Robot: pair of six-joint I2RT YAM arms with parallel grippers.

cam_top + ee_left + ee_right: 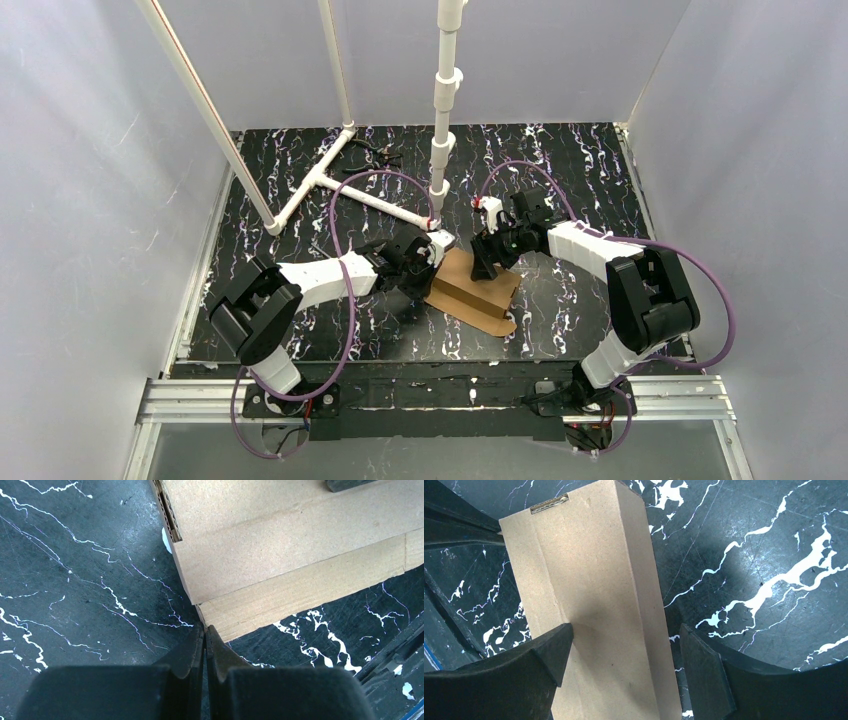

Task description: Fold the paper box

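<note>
While the paper box (465, 288) lies about midway between the left and right edges of the black marbled worktop (590, 160), somewhat nearer the near edge than the far one, both arms reach in over it from either side. It is plain brown cardboard, with one panel lying over a lower layer (the fluted edge shows at a cut corner in the left wrist view). The left gripper (205, 631) has its jaws pressed together and grips the thin cardboard. Its tips sit right at a corner of the lower cardboard layer and pinch it. The right gripper (625, 630) stands wide open over a long cardboard panel. One finger (549, 652) overlaps the panel's surface, and the other (699, 665) hangs over bare worktop just beside the panel's edge, so the jaws clamp nothing. A white pipe frame (330, 185) rests toward the far left corner.
</note>
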